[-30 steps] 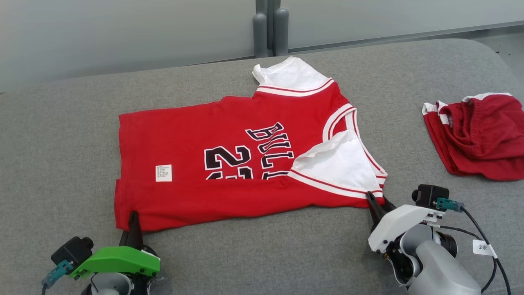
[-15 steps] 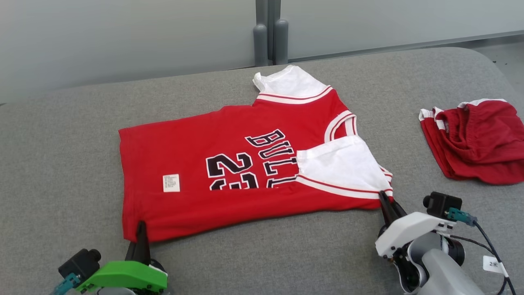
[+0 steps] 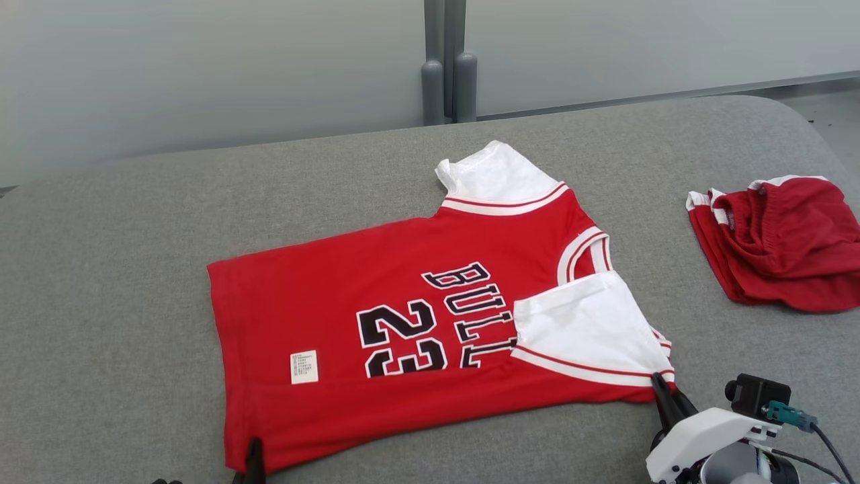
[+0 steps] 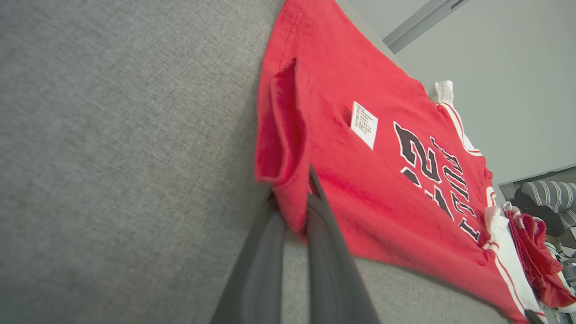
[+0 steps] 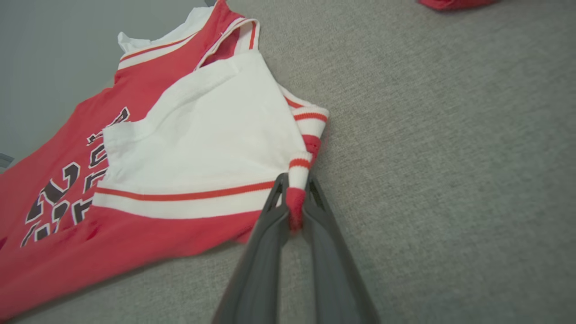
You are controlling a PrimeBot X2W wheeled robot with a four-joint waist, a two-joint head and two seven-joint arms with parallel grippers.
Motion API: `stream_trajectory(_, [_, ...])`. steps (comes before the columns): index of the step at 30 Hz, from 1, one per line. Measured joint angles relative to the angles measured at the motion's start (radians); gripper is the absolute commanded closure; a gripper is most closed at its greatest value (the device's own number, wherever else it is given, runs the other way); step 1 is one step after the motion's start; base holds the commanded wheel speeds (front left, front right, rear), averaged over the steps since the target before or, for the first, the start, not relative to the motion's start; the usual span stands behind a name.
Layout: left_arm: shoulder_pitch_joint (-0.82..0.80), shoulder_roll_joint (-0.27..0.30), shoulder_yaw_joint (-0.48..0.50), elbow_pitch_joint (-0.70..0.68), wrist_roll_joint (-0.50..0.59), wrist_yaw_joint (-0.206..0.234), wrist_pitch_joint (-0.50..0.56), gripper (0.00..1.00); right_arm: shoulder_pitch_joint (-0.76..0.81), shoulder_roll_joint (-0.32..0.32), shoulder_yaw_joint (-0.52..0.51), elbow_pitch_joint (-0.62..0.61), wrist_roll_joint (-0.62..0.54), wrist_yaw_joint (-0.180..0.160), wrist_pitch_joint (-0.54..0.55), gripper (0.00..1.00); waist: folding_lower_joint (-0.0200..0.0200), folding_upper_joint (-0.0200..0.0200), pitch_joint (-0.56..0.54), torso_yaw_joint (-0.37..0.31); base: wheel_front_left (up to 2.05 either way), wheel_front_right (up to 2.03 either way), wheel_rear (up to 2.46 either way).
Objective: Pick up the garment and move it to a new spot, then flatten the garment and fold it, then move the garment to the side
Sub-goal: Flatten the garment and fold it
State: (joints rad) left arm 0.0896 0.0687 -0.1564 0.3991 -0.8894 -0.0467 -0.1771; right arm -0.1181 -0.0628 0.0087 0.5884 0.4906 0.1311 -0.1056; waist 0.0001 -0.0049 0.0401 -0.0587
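Note:
The garment [image 3: 403,323] is a red jersey with white sleeves and a black "23", lying spread on the grey cushion [image 3: 121,269]. At the picture's bottom edge my left gripper [image 3: 254,462] is shut on the jersey's near hem corner. In the left wrist view the gripper [image 4: 297,211] pinches a raised fold of the red hem of the jersey [image 4: 369,180]. My right gripper [image 3: 662,392] is shut on the near shoulder corner beside the white sleeve. In the right wrist view the gripper [image 5: 294,198] clamps the striped red-and-white trim of the jersey [image 5: 157,148].
A crumpled pair of red shorts [image 3: 779,249] with white trim lies at the right of the cushion, apart from the jersey. Two grey posts [image 3: 449,84] stand behind the cushion's far edge against a pale wall. Bare cushion stretches to the left.
Both grippers have drawn the jersey's near edge toward me, opening the fold so more of the "23" shows. The head camera has also shifted, and the arms sit lower in the picture.

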Motion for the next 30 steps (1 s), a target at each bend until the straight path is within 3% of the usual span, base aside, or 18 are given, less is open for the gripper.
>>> stream_trajectory(5, [0.014, -0.002, 0.000, 0.001, -0.006, 0.023, 0.001, 1.00, 0.033, 0.011, -0.021, -0.055, -0.012, 0.000, 0.031, 1.00, 0.0000, 0.0000, -0.014, 0.004, 0.00, 0.00, 0.00])
stream_trajectory(7, [0.015, -0.002, 0.000, 0.012, -0.006, 0.030, 0.001, 0.83, 0.038, 0.012, -0.022, -0.070, -0.017, 0.000, 0.036, 1.00, 0.0000, 0.0000, -0.020, 0.005, 0.00, 0.00, 0.00])
stream_trajectory(8, [0.015, -0.002, -0.001, 0.017, -0.006, 0.031, 0.001, 0.75, 0.041, 0.013, -0.022, -0.076, -0.019, 0.000, 0.037, 0.88, -0.0001, 0.0000, -0.022, 0.005, 0.00, 0.00, 0.00])
stream_trajectory(9, [0.015, -0.003, -0.002, 0.021, -0.006, 0.031, 0.001, 0.62, 0.046, 0.013, -0.022, -0.081, -0.020, 0.000, 0.037, 0.63, -0.0001, 0.0000, -0.025, 0.005, 0.00, 0.00, 0.00])
stream_trajectory(10, [0.015, -0.003, -0.003, 0.025, -0.006, 0.031, 0.000, 0.47, 0.052, 0.014, -0.022, -0.086, -0.029, 0.000, 0.033, 0.27, 0.0000, 0.0000, -0.027, 0.005, 0.00, 0.00, 0.00])
stream_trajectory(11, [0.015, -0.003, -0.003, 0.027, -0.006, 0.033, 0.000, 0.00, 0.056, 0.014, -0.024, -0.090, -0.034, 0.000, 0.033, 0.00, -0.0001, 0.0000, -0.029, 0.005, 0.00, 0.00, 0.00])
stream_trajectory(19, [0.024, 0.029, 0.006, 0.008, 0.020, 0.056, -0.019, 0.00, 0.095, 0.014, -0.063, -0.156, -0.063, 0.000, 0.025, 0.00, -0.0001, 0.0000, -0.036, -0.002, 0.00, 0.00, 0.00])
stream_trajectory(24, [0.000, 0.092, -0.001, -0.034, 0.073, 0.079, -0.010, 0.00, 0.106, 0.014, -0.101, -0.240, -0.107, 0.000, 0.020, 0.00, 0.0000, 0.0000, -0.033, -0.009, 0.00, 0.00, 0.00])
stream_trajectory(30, [-0.137, 0.179, -0.048, -0.071, 0.147, 0.097, 0.091, 0.00, 0.109, 0.013, -0.094, -0.378, -0.161, 0.000, 0.060, 0.00, 0.0000, 0.0000, -0.019, -0.020, 0.00, 0.00, 0.00])
